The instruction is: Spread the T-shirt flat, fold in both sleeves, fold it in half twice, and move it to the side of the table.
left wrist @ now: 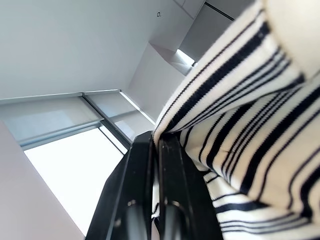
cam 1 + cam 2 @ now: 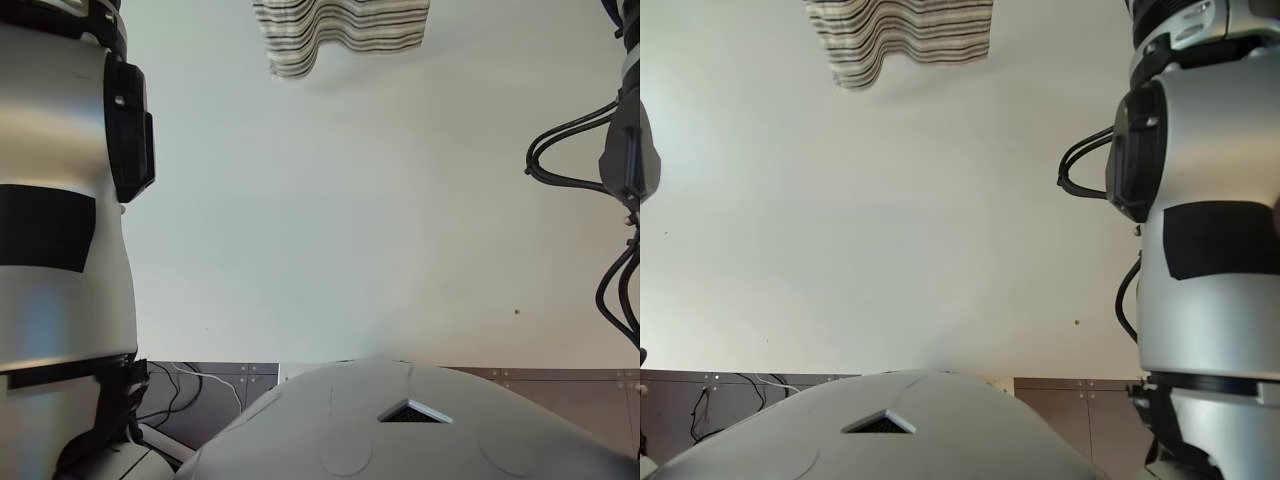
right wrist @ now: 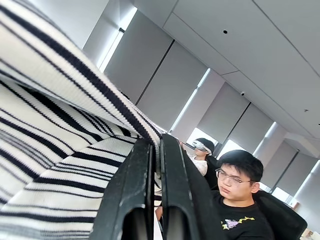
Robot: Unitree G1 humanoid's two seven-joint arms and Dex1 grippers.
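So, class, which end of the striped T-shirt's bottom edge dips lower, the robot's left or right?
The left end of the striped T-shirt: it sags further down, while the right end sits higher.

Silver-grey arm shells (image 2: 60,150) carry black bands, joints and looped cables (image 2: 531,160).

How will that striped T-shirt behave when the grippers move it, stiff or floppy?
Likely floppy: the T-shirt shows a softly rippling edge. Probably light, since small pinches by the left gripper and right gripper seem to hold it. It may bunch when laid on the table.
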